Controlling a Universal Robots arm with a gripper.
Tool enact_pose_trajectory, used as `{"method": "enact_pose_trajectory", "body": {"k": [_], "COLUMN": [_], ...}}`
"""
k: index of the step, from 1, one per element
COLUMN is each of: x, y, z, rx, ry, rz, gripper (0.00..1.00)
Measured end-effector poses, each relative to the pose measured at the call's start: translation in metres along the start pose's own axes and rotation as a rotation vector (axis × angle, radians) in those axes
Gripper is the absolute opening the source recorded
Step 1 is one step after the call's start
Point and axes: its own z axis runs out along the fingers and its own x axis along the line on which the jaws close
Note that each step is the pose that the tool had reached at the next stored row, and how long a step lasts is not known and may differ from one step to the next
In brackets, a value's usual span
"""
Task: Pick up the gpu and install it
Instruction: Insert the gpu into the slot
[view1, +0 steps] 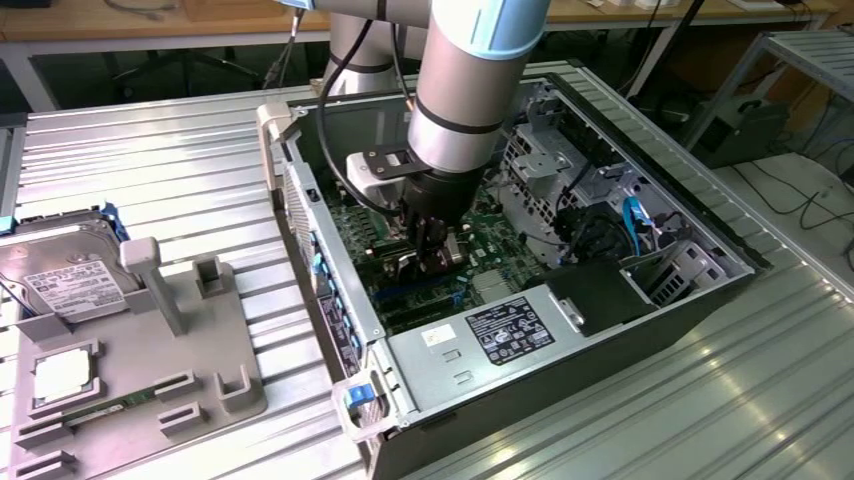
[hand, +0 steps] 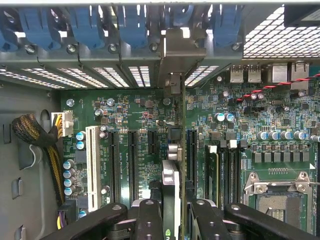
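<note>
The gpu (hand: 173, 167) stands on edge over the green motherboard (hand: 140, 115), seen edge-on as a thin green card with a black and silver body. Its metal bracket (hand: 175, 52) reaches the case's rear wall among the blue slot clips. My gripper (hand: 175, 220) is shut on the card, one black finger (hand: 150, 220) on each side. In the exterior view the gripper (view1: 431, 255) reaches straight down inside the open computer case (view1: 694, 240), low over the board. Whether the card's edge sits in a slot is hidden.
Black expansion slots (hand: 132, 160) and a white one (hand: 92, 165) lie beside the card, RAM slots and the CPU socket (hand: 277, 200) on the other side. Outside the case, a grey fixture (view1: 127, 380) holds a hard drive (view1: 60, 270), a CPU and a RAM stick.
</note>
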Motion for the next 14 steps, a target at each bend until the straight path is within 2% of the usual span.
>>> {"method": "enact_pose_trajectory", "body": {"k": [14], "x": [0.0], "y": [0.0], "z": [0.001], "rx": [0.0002], "ry": [-0.0003], "rz": [0.0], "gripper": [0.27]}}
